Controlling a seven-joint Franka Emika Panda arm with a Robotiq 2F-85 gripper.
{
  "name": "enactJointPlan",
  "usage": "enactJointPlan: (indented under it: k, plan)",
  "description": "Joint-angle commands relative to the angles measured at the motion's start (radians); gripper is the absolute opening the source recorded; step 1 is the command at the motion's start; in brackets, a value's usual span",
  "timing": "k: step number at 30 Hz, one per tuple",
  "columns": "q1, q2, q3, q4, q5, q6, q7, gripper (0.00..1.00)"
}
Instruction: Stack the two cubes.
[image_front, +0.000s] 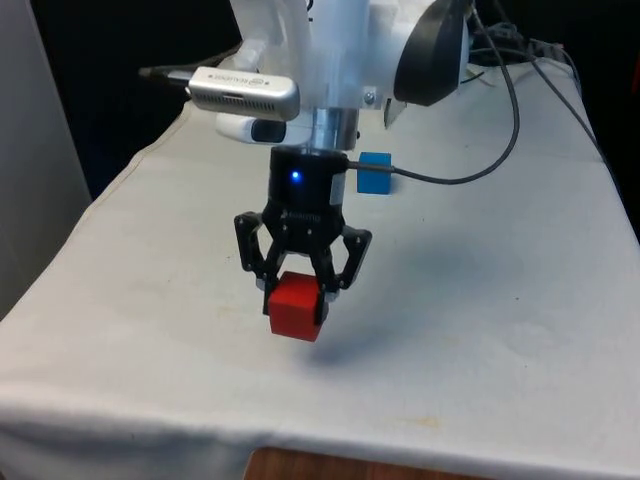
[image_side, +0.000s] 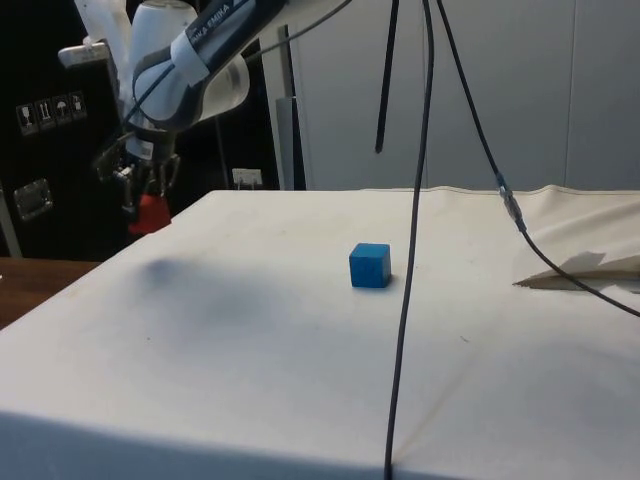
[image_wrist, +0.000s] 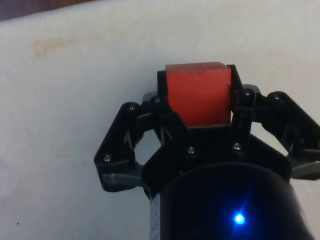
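Red cube, a small block with flat matte faces, hangs clamped between the fingers of the black gripper, lifted clear above the white tablecloth near its front edge. Beyond the red cube, toward the robot's base and slightly to the front view's right, the blue cube sits alone on the cloth, well apart, its top face bare.

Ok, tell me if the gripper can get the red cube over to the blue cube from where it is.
Probably yes. The gripper holds the red cube lifted off the cloth, and nothing stands between it and the blue cube, whose top is bare.
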Motion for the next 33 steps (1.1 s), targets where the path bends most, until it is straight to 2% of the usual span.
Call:
enactJointPlan:
  k: [1, 3, 4, 5, 13, 14, 15, 22, 23, 24, 25, 30, 31, 32, 33]
  plan:
    - [0.005, -0.026, -0.003, -0.043, -0.001, 0.022, -0.001, 0.00]
    - [0.006, -0.036, -0.004, -0.055, -0.001, 0.021, -0.002, 0.00]
    - [0.003, -0.014, -0.002, -0.016, 0.000, 0.000, 0.000, 0.00]
    - [0.008, -0.042, -0.005, -0.062, -0.001, 0.021, -0.002, 0.00]
    - [0.016, -0.099, -0.008, -0.126, -0.004, 0.018, -0.001, 0.00]
    - [0.010, -0.071, -0.003, -0.082, -0.001, 0.000, 0.000, 0.00]
    - [0.017, -0.113, -0.008, -0.141, -0.005, 0.018, -0.002, 0.00]
    - [0.020, -0.167, -0.007, -0.202, -0.004, 0.018, -0.006, 0.00]
    - [0.016, -0.143, -0.004, -0.164, -0.002, 0.000, -0.004, 0.00]
    - [0.021, -0.176, -0.007, -0.212, -0.004, 0.018, -0.007, 0.00]
    - [0.022, -0.192, -0.007, -0.231, -0.004, 0.019, -0.008, 0.00]
    - [0.025, -0.239, -0.007, -0.288, -0.004, 0.020, -0.012, 0.00]
    - [0.025, -0.239, -0.007, -0.288, -0.004, 0.020, -0.012, 0.00]
    - [0.021, -0.218, -0.004, -0.254, -0.002, 0.000, -0.010, 0.00]
    - [0.025, -0.247, -0.007, -0.298, -0.004, 0.021, -0.012, 0.00]
